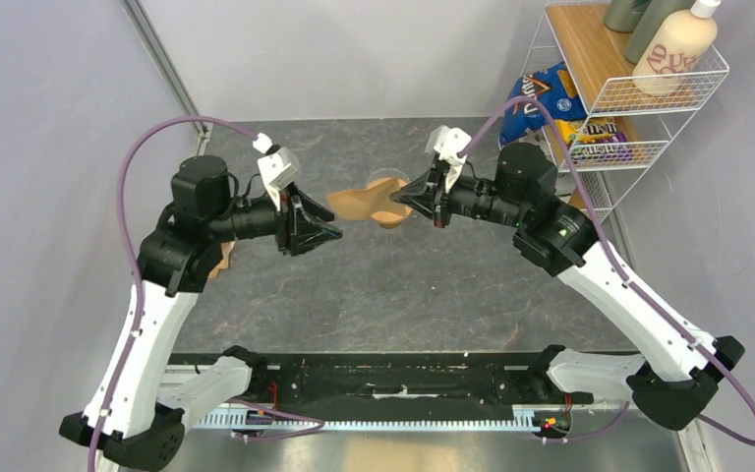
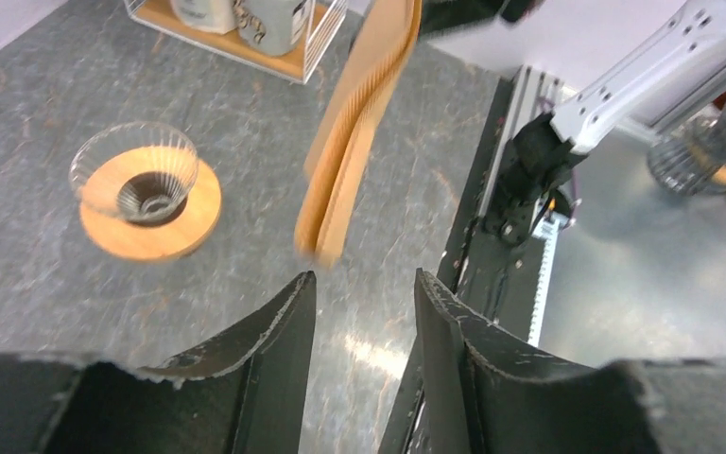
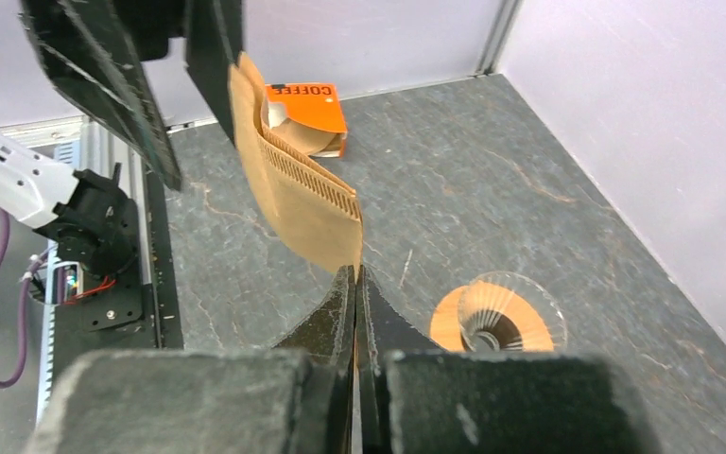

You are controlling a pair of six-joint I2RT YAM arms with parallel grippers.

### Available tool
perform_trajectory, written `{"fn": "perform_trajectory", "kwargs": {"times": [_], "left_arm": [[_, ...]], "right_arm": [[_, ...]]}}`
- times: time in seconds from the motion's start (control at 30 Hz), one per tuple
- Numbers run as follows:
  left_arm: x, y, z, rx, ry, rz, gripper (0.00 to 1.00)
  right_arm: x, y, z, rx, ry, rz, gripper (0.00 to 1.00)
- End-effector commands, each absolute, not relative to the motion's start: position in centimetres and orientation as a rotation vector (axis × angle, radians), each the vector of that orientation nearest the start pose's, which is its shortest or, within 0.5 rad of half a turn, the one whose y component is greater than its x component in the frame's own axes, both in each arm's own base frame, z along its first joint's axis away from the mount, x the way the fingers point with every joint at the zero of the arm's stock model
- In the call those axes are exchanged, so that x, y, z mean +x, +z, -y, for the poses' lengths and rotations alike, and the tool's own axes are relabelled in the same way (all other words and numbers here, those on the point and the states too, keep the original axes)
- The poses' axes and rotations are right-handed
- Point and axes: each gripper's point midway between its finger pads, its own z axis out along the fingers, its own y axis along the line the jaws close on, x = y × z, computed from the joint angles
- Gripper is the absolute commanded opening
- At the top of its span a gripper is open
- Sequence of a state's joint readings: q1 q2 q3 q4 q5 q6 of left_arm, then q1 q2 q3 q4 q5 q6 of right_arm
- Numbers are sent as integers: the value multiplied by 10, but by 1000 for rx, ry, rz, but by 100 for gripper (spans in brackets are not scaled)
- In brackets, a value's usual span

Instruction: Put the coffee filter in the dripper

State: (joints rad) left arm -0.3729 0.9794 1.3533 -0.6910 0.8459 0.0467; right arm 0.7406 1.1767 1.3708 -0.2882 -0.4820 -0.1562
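Observation:
The coffee filter (image 1: 354, 204) is a flat tan paper fan held in the air over the table's middle. My right gripper (image 1: 397, 197) is shut on one edge of it; in the right wrist view the filter (image 3: 293, 189) stretches away from my closed jaws (image 3: 354, 272). My left gripper (image 1: 336, 233) is open, and in the left wrist view the filter's free end (image 2: 350, 142) hangs just beyond its fingertips (image 2: 364, 277), not between them. The dripper (image 1: 390, 219), a ribbed glass cone on a wooden ring, stands on the table below the filter. It also shows in both wrist views (image 2: 146, 194) (image 3: 498, 322).
An orange packet marked COFFEE (image 3: 307, 112) lies on the left side of the table, mostly under my left arm (image 1: 222, 261). A wire shelf (image 1: 639, 98) with bottles and snack bags stands at the back right. Grey walls close in the table on the left, back and right.

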Motion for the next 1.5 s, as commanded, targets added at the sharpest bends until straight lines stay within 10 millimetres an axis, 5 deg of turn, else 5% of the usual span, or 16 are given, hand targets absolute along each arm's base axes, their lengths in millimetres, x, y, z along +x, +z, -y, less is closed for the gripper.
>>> {"fn": "perform_trajectory", "kwargs": {"times": [0.0,0.33,0.5,0.53,0.67,1.23,1.47], "left_arm": [[160,376,187,1087,-891,-1605,51],[151,417,183,1194,-799,-1432,52],[133,414,186,1347,-840,-1358,56],[129,411,187,1365,-865,-1359,67],[136,406,191,1370,-872,-1386,72],[148,393,209,1404,-874,-1387,59],[157,382,213,1412,-833,-1415,45]], "right_arm": [[224,410,-292,-1056,782,-1308,0],[193,391,-287,-1322,726,-1090,0],[189,386,-289,-1397,708,-1029,0],[187,386,-290,-1411,713,-1017,0],[185,386,-294,-1436,714,-983,0],[175,386,-303,-1454,736,-969,0],[173,387,-306,-1455,745,-954,0]]}}
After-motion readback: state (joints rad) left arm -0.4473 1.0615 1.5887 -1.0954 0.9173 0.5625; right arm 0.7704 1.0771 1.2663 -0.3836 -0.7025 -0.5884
